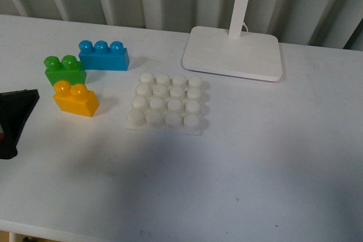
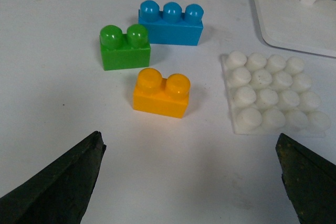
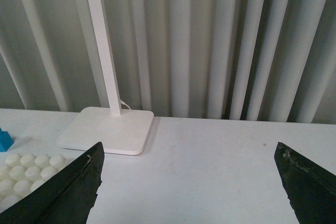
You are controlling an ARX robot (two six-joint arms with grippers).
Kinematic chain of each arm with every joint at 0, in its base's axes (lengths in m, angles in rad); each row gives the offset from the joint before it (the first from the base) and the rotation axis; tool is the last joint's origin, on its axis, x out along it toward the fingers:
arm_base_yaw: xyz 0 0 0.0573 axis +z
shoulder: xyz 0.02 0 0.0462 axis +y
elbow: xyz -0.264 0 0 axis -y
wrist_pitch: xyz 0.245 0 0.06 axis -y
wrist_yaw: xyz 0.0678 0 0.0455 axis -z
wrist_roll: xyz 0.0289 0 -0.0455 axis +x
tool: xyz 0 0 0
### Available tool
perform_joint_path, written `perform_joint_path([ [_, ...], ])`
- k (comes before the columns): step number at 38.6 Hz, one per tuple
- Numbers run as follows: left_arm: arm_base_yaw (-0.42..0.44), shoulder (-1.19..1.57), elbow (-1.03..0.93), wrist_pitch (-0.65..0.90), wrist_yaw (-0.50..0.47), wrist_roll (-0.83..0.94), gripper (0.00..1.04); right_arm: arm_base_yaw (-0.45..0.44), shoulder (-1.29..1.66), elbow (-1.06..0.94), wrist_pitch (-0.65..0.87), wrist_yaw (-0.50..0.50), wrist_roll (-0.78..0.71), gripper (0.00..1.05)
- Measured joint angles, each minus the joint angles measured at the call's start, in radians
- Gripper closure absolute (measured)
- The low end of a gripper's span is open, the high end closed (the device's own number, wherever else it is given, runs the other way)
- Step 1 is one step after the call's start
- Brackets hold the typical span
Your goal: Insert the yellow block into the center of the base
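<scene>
The yellow block (image 1: 75, 100) lies on the white table, left of the base (image 1: 166, 103), a white square plate with a 4x4 grid of studs. Both also show in the left wrist view: the yellow block (image 2: 161, 92) and the base (image 2: 273, 93). My left gripper (image 2: 191, 179) is open and empty, a short way in front of the yellow block; its dark finger shows at the left edge of the front view (image 1: 14, 120). My right gripper (image 3: 191, 182) is open and empty above bare table, with a corner of the base (image 3: 23, 174) off to one side.
A green two-stud brick (image 1: 65, 69) and a blue three-stud brick (image 1: 103, 55) lie just behind the yellow block. A white lamp foot (image 1: 232, 52) with an upright stem stands behind the base. A pleated grey curtain backs the table.
</scene>
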Motion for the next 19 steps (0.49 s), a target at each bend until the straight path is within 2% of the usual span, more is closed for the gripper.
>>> perform_joint_path([
  [8,-0.040,0.188,0.059,0.087,-0.011,0.030,0.06,0.000,0.000,0.000,0.000,0.000,0.000,0.09],
  [19,-0.079,0.306,0.137,0.113,-0.018,0.045,0.06,0.000,0.000,0.000,0.000,0.000,0.000,0.09],
])
